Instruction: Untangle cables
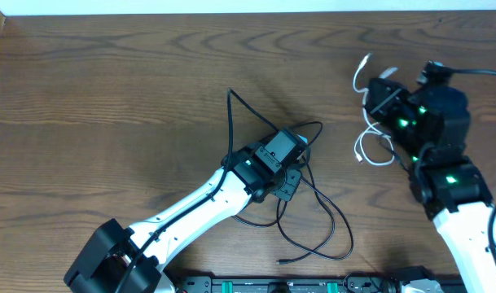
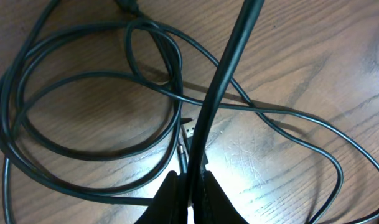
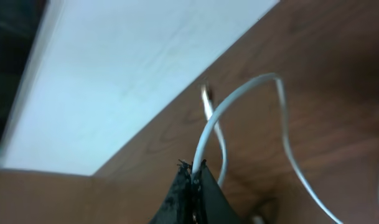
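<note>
Black cable (image 2: 218, 81) pinched between closed left gripper (image 2: 190, 182) fingers; white cable (image 3: 236, 94) likewise in right gripper (image 3: 193, 177).

Black cable (image 2: 219, 81): thin, dark cord in loose overlapping loops on the wood near the table's middle. One strand is lifted taut, and a free end trails toward the near edge.
White cable (image 3: 251, 83): thin, with a small plug end. It lies curled at the right side, well apart from the black one, with one bend raised.
</note>
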